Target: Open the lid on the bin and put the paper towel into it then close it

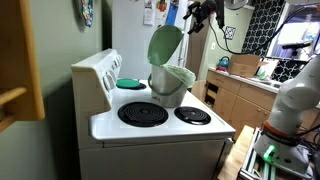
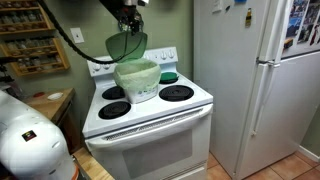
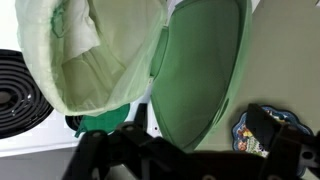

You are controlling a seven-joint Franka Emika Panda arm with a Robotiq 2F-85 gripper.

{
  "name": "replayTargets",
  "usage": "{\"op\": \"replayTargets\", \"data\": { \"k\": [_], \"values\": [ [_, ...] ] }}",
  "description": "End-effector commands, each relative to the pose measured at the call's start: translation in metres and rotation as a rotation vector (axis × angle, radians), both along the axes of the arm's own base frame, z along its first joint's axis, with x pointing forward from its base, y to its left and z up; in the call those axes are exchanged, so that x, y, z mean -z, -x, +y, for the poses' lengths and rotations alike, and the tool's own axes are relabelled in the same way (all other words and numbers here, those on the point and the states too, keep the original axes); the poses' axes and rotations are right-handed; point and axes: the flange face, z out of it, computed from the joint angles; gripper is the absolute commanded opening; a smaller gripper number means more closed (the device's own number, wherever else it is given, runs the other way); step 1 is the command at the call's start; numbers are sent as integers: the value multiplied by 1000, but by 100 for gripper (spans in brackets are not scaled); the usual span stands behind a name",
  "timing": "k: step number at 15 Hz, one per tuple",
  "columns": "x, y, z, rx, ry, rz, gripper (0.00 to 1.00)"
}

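Lid (image 1: pixel 165 45) upper centre of frame, raised near upright; round, slightly domed, smooth pale green plastic. Bin (image 1: pixel 172 86) under it, mid-frame on white stove (image 1: pixel 150 132), among black coil burners (image 1: pixel 143 114); tapered, crumpled pale liner (image 3: pixel 90 60) inside, contents unclear. Gripper (image 1: pixel 198 18) at top edge, dark, blurred; grip not discernible. Teal dish (image 1: pixel 130 83) just beside bin.

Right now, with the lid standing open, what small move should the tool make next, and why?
Probably tip the lid down over the bin to close it. The lid stands upright and open, and the tool hangs near its top edge and seems to hold nothing.
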Motion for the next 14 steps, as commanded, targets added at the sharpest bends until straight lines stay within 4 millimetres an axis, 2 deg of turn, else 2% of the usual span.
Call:
{"op": "replayTargets", "data": {
  "k": [1,4,8,12,14],
  "values": [
    [11,-12,19,-9,-90,26,100],
    [24,-20,35,-9,-150,51,100],
    [41,-33,48,9,-141,49,100],
    [51,-40,48,21,-90,66,100],
    [50,-39,43,29,-69,81,100]
  ]
}}
